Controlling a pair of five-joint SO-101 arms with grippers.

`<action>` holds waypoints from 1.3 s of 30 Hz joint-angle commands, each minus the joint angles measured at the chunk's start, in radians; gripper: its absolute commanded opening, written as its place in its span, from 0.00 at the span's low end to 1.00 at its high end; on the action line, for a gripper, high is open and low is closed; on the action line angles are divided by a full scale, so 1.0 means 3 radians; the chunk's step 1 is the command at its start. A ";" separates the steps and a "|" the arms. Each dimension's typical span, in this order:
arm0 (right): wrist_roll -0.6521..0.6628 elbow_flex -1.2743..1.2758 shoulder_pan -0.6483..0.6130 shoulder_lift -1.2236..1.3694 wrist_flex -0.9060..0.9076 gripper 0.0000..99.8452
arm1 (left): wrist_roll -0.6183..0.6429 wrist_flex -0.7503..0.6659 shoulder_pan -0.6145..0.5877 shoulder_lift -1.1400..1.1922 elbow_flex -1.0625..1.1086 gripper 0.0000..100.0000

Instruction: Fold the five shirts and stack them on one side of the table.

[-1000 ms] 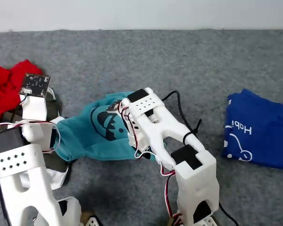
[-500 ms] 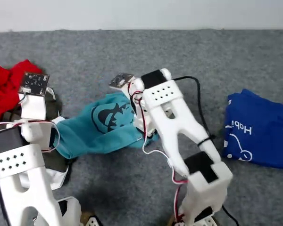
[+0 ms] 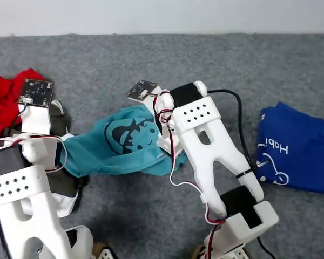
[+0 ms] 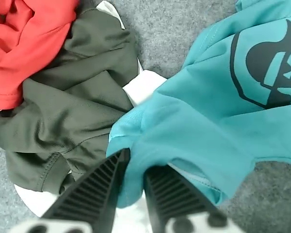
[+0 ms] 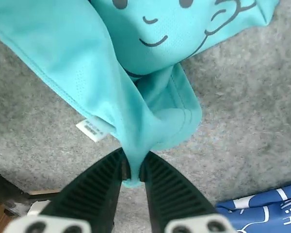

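- High view: teal shirt (image 3: 124,148) was stretched out mid-table (image 3: 151,59) w/ its print facing up, strung btwn the two arms.
- Left arm (image 3: 21,183) sat at one end of the teal shirt, right arm (image 3: 205,140) bent over the other end.
- Red shirt (image 3: 5,102) was bunched up well past the teal shirt's left-arm end. Blue shirt (image 3: 297,148) lay flat-ish, well apart from the teal shirt on the right-arm side.
- Left wrist view: left gripper (image 4: 137,165) was clamped on an edge of the teal shirt, jaws nearly together w/ cloth pinched btwn them.
- Olive shirt (image 4: 72,107) was crumpled just beside the teal shirt, w/ a white shirt (image 4: 145,87) peeking out btwn and under them. The red shirt touched the olive one on the side away from the teal shirt.
- Right wrist view: right gripper (image 5: 133,160) was squeezed tight on a gathered fold of the teal shirt, cloth fanning out from the jaws.
- A small white tag (image 5: 93,128) stuck out of the teal shirt near the pinch, and a corner of the blue shirt was near the teal shirt, not touching.
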 commanded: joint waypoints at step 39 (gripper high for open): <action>-0.0414 0.1181 -0.0846 0.0826 -0.0136 0.22 | -0.0015 -0.0077 0.0026 -0.0056 -0.0105 0.02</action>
